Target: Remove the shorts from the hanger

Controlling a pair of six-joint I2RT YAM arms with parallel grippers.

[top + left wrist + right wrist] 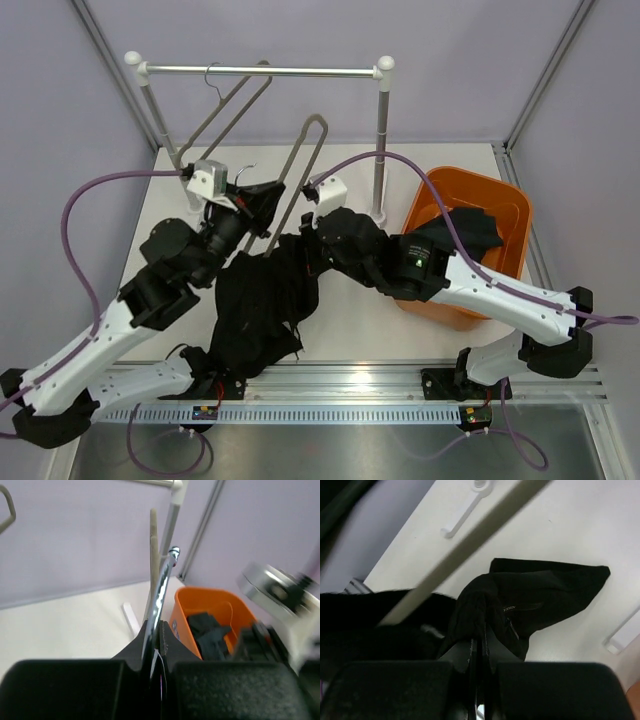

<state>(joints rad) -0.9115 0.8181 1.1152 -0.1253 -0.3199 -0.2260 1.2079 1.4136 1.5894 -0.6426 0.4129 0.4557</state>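
Observation:
A black pair of shorts [262, 300] hangs limp between the two arms, draped at the lower end of a beige hanger [300, 170]. My left gripper [256, 203] is shut on the hanger; in the left wrist view the jaws [159, 630] pinch its chrome metal part [161, 587]. My right gripper [312, 232] is shut on a bunched fold of the shorts [540, 595], its fingertips [482, 642] closed in the fabric. The hanger bar [470, 540] crosses above. A second black pair [468, 230] lies in the orange bin [510, 205].
A clothes rack with a metal rail [260, 71] stands at the back, with another empty grey hanger [228, 112] on it. Its right post [380, 150] stands next to the bin. The bin also shows in the left wrist view [182, 605]. White rack feet [462, 512] lie on the table.

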